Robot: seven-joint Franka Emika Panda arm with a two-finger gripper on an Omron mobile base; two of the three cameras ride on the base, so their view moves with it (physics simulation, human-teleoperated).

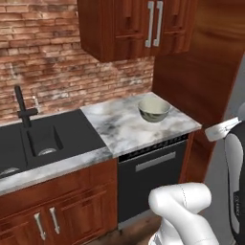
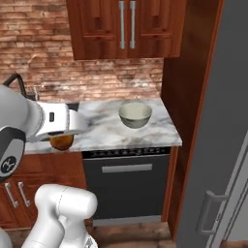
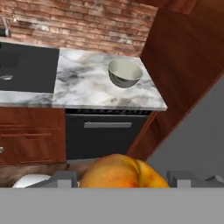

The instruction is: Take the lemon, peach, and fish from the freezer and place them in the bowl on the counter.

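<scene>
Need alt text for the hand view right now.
An orange-red peach sits between the gripper fingertips at the bottom edge. Beyond it, a pale bowl stands on the marble counter, beside a black sink.

- peach point(image 3: 124, 172): lower half cut off by hand view's bottom band
- sink point(image 1: 33, 141): left part runs off frame
- freezer point(image 2: 218, 145): door cropped at right edge

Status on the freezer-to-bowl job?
Done: nothing visibly; the bowl on the counter looks empty. In hand: the peach, between the gripper fingers, away from the bowl. Left: drop the peach in, then lemon and fish.
</scene>
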